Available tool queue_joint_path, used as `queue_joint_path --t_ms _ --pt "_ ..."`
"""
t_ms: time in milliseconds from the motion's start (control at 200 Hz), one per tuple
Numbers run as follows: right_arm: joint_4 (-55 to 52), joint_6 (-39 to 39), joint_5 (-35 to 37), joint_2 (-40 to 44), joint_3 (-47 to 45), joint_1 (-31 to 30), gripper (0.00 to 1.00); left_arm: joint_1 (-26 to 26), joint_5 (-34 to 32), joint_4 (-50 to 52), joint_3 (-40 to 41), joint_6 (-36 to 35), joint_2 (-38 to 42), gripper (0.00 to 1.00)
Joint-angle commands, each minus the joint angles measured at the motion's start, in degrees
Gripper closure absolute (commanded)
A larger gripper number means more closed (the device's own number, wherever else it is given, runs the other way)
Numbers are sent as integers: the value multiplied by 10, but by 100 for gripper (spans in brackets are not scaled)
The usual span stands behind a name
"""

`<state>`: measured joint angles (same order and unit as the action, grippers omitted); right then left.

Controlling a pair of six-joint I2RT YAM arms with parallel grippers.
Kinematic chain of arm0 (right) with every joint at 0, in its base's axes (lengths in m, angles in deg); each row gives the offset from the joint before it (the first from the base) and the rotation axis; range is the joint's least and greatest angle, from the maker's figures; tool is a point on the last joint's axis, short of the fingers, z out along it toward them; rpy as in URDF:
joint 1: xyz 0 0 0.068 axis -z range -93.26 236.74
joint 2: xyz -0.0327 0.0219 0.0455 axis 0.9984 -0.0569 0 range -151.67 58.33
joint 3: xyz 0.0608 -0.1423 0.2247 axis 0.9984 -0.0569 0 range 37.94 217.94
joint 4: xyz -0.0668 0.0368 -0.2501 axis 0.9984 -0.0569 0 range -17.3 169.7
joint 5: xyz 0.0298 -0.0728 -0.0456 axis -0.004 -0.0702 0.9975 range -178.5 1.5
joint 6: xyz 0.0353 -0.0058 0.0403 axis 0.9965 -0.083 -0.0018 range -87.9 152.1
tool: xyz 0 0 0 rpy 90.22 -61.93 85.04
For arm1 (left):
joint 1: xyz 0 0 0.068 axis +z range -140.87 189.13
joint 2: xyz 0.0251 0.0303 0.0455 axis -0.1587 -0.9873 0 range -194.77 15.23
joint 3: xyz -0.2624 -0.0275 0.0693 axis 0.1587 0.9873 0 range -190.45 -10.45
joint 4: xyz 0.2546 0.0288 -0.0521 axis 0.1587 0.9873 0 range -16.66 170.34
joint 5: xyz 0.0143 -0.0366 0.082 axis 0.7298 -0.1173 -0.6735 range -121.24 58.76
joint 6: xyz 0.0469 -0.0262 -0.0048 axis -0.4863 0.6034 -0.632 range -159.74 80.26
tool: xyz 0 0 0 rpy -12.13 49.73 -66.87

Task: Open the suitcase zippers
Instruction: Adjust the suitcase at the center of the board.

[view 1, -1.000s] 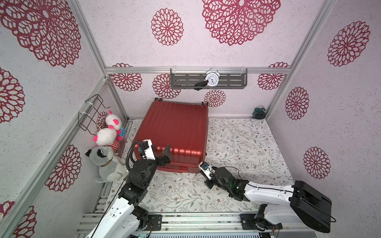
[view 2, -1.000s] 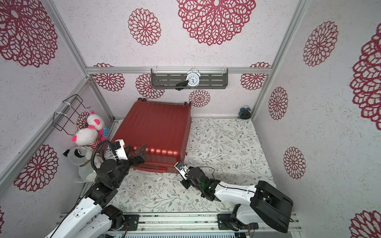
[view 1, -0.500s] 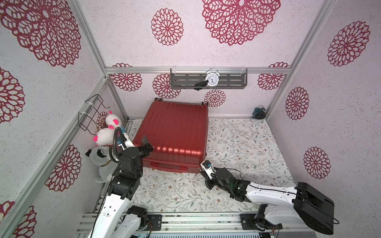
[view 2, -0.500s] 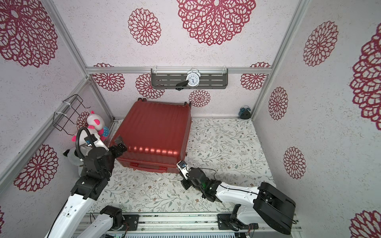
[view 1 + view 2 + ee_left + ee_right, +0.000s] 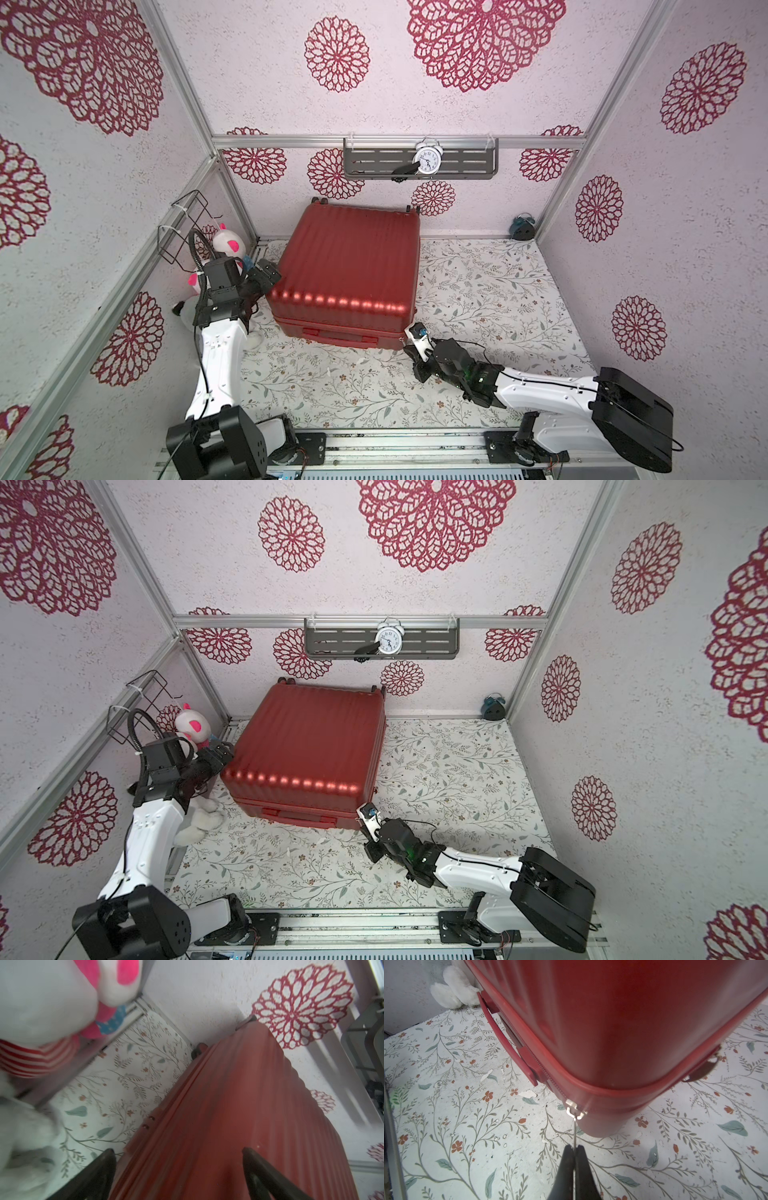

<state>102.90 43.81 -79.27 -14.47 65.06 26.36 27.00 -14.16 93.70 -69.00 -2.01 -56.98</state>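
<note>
Right gripper [image 5: 574, 1149] is clamped on the zipper pull [image 5: 574, 1132], a thin metal tab seen edge-on between the fingers. The slider [image 5: 574, 1110] sits straight ahead of the tips, on the suitcase [image 5: 349, 266] corner nearest that gripper. From there the zippers [image 5: 548, 1076] run along the seam, past the red handle [image 5: 506, 1043]. The suitcase lies flat on the table [image 5: 467, 1126]. Left gripper [image 5: 178, 1149] is spread wide and holds nothing. It straddles the suitcase's side edge, contact unclear. Plush toy [image 5: 41, 1001] is just beside it.
</note>
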Motion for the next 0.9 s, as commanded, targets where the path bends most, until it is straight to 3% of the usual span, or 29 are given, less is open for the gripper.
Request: queue_joint_path --t_ms 0,105,270,505,895 --pt "-63 21 -12 -8 9 -11 100 2 122 -57 20 19 -6 2" --pt "-84 28 3 -3 16 -11 100 -6 137 -76 54 33 14 2" --pt "-117 40 41 19 20 -11 100 -67 96 -75 90 42 64 2" --pt "-169 62 88 60 16 -10 100 -109 92 -100 158 68 114 2" --pt "-160 58 82 110 -16 -10 100 -274 24 -74 180 73 176 2"
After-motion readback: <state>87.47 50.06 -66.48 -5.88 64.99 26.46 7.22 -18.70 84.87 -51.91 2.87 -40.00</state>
